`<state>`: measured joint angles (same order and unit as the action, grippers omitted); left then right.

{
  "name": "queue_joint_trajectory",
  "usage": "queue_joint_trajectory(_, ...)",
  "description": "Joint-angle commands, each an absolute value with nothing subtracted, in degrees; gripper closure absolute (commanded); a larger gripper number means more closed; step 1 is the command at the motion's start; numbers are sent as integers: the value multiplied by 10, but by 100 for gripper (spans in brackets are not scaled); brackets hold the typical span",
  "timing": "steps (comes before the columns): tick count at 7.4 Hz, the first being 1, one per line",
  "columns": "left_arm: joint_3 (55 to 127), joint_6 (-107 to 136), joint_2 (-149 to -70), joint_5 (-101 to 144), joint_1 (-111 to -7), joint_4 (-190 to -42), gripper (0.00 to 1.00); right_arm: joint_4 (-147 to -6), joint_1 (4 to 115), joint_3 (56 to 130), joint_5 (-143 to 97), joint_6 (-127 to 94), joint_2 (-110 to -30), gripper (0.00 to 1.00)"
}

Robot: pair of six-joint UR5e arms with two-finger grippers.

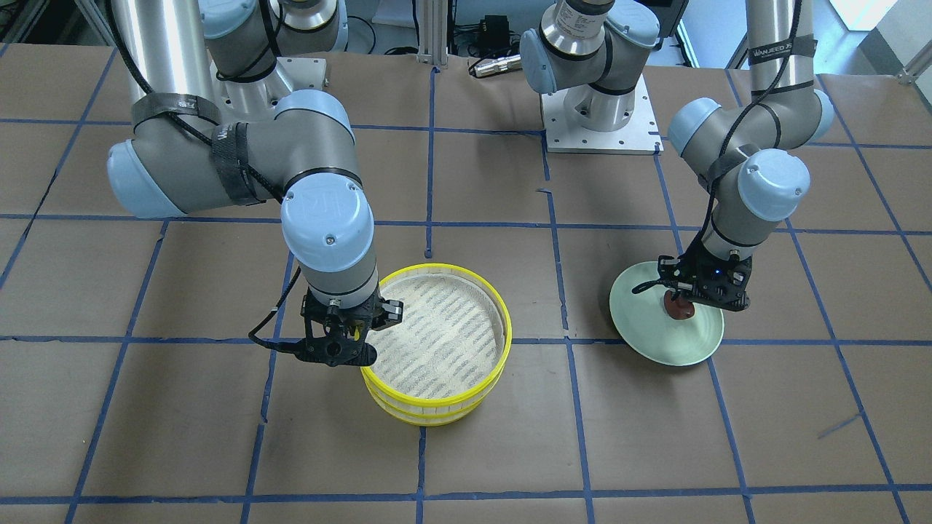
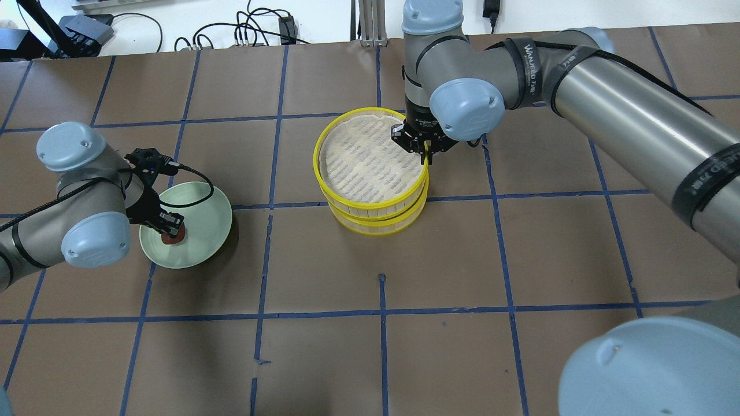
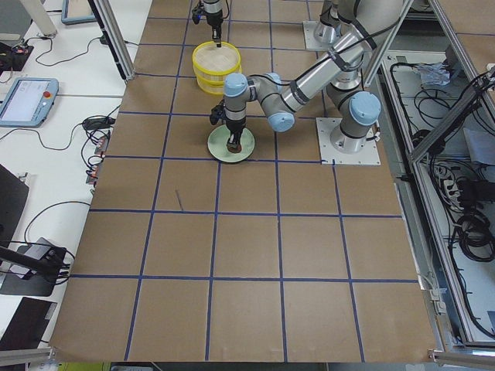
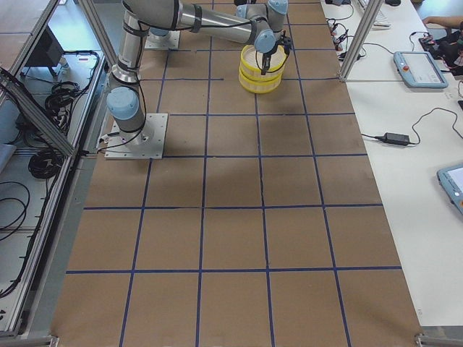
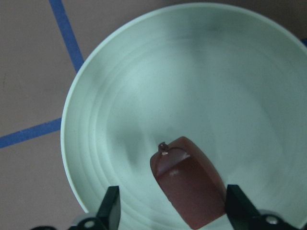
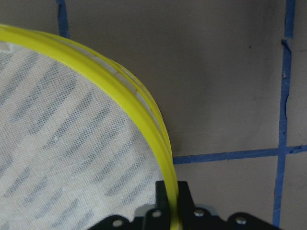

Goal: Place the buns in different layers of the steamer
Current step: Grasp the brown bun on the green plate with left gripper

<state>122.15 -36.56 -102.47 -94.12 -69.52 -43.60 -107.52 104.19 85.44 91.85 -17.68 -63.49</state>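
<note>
The steamer [image 1: 507, 335] is a stack of yellow-rimmed trays with woven bottoms, at mid-table. Its top tray [image 2: 317, 159] holds nothing and sits slightly askew on the ones below. My right gripper [image 1: 349, 331] is shut on the top tray's yellow rim [image 6: 144, 103] at the edge toward my right. The reddish-brown bun [image 5: 192, 191] lies on the pale green plate [image 1: 670, 342]. My left gripper [image 2: 167, 228] is open, low over the plate, with one finger [image 5: 110, 206] on each side of the bun. The white bun is out of view.
The table is brown paper with a grid of blue tape [image 2: 381, 315]. The plate [image 2: 202, 214] stands about one grid square from the steamer. The arm bases [image 1: 601, 124] are at the robot side of the table.
</note>
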Motion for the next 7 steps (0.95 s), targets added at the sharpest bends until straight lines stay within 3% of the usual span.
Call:
queue_joint_trajectory(1, 1197, -307, -1015, -940, -714, -436, 97, -1072, 1042, 855, 932, -181, -629, 96)
queue_joint_trajectory(5, 1032, -81, -955, -913, -871, -651, 97, -1068, 1042, 854, 925, -198, -628, 96)
queue_joint_trajectory(7, 987, 60, -968, -876, -943, -673, 97, -1067, 1042, 859, 925, -198, -628, 96)
